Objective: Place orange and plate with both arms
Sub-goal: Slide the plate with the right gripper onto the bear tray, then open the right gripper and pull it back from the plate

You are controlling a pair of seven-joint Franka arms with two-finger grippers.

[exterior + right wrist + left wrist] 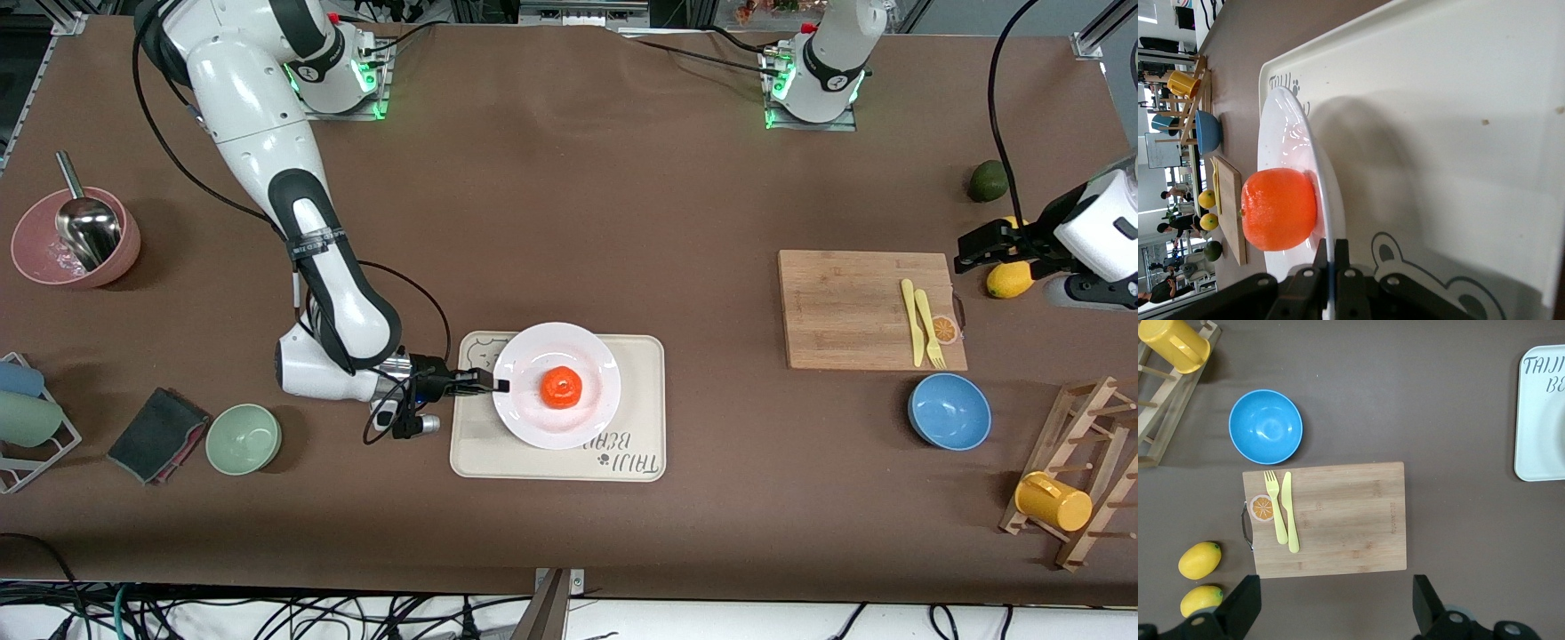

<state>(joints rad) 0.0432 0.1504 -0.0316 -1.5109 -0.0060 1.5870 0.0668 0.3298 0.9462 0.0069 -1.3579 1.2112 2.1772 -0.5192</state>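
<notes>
The orange (561, 387) sits in the middle of the white plate (597, 354), which is held just above the cream tray (642, 351). My right gripper (499, 386) is shut on the plate's rim at the edge toward the right arm's end of the table. In the right wrist view the fingers (1319, 257) pinch the thin rim of the plate (1281, 137), with the orange (1278, 208) close beside them. My left gripper (960, 258) is open and empty, held over the table between the cutting board and the lemons; its fingers (1245, 603) stand wide apart.
A wooden cutting board (849, 307) carries a yellow fork and knife (922, 323). A blue bowl (949, 411), a rack with a yellow mug (1053, 500), lemons (1008, 279) and an avocado (987, 180) lie at the left arm's end. A green bowl (244, 438), grey cloth (156, 434) and pink bowl (36, 253) lie at the right arm's end.
</notes>
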